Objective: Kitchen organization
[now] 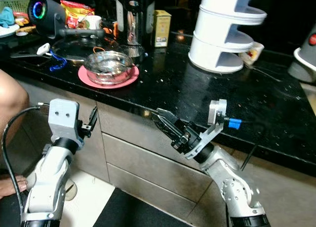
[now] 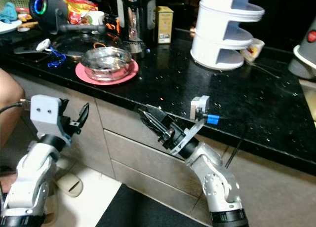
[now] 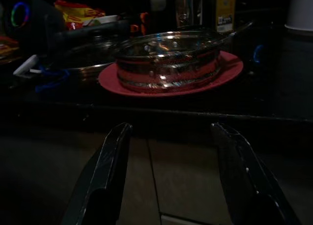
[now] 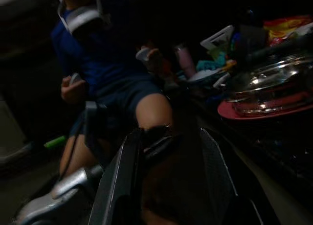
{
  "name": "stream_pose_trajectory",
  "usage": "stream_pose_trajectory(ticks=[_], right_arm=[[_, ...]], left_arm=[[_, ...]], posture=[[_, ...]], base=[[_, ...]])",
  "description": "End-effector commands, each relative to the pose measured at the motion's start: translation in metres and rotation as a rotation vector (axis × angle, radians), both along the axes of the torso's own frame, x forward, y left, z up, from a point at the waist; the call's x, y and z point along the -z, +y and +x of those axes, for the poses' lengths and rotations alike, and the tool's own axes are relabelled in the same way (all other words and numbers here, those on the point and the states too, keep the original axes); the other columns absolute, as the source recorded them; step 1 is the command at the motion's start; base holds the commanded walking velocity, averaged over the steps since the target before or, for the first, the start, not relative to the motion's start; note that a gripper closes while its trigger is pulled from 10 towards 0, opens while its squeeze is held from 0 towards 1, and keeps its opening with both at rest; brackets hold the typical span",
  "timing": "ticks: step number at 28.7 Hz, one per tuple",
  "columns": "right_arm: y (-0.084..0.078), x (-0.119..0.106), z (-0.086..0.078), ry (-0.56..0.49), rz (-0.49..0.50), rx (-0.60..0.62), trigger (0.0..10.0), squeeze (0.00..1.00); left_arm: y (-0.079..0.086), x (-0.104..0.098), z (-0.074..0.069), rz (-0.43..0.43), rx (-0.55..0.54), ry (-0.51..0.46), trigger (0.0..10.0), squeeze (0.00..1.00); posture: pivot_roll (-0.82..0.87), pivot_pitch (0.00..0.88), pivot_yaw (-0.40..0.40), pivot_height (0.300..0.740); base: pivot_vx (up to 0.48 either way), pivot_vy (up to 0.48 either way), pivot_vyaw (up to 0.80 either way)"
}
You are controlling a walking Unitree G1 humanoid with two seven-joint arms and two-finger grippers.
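One glass bowl [image 1: 108, 67], upright, round.

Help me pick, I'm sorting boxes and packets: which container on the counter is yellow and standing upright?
The yellow carton behind the glass bowl; the red-yellow snack packet lies slumped instead.

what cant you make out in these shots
- Label on the yellow box: too small in the left eye view.
- White tiered stand: its top is cut off by the upper edge of the eye views.
- Inside of the glass bowl on the red plate: left wrist view too dark.
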State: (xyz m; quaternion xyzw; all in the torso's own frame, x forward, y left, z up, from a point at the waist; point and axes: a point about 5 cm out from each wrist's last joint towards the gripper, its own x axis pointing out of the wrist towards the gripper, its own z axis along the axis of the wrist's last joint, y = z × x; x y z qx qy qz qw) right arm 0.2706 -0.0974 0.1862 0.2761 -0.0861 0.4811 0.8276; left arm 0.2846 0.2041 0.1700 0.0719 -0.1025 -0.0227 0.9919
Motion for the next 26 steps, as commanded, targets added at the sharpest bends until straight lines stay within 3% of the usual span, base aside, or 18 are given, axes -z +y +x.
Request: stream_pose_trajectory(ticks=[1, 6, 15, 19, 26], right_arm=[[-0.003, -0.004, -0.003, 0.002, 0.021, -0.017, 10.0, 0.0], [-0.005, -0.01, -0.004, 0.007, 0.058, -0.024, 10.0, 0.0], [-0.018, -0.04, -0.005, -0.028, 0.213, -0.036, 10.0, 0.0], [-0.021, -0.047, -0.003, -0.044, 0.21, -0.012, 10.0, 0.0], [-0.032, -0.053, 0.009, -0.058, 0.122, 0.109, 10.0, 0.0]], left_arm=[[-0.005, -0.002, 0.0, 0.005, 0.015, -0.002, 10.0, 0.0], [-0.005, -0.008, 0.001, 0.011, 0.022, -0.016, 10.0, 0.0], [-0.011, -0.026, 0.003, 0.024, 0.062, -0.067, 10.0, 0.0], [-0.016, -0.033, 0.004, 0.034, 0.091, -0.086, 10.0, 0.0], [-0.029, -0.061, 0.001, 0.052, 0.269, -0.14, 10.0, 0.0]], posture=[[0.04, 0.0, -0.052, 0.74], [0.04, 0.0, -0.051, 0.74], [0.04, 0.0, -0.049, 0.74], [0.04, 0.0, -0.048, 0.74], [0.04, 0.0, -0.057, 0.74]], base=[[0.345, 0.0, 0.0], [0.345, 0.0, 0.0], [0.345, 0.0, 0.0], [0.324, 0.0, 0.0], [0.074, 0.0, 0.0]])
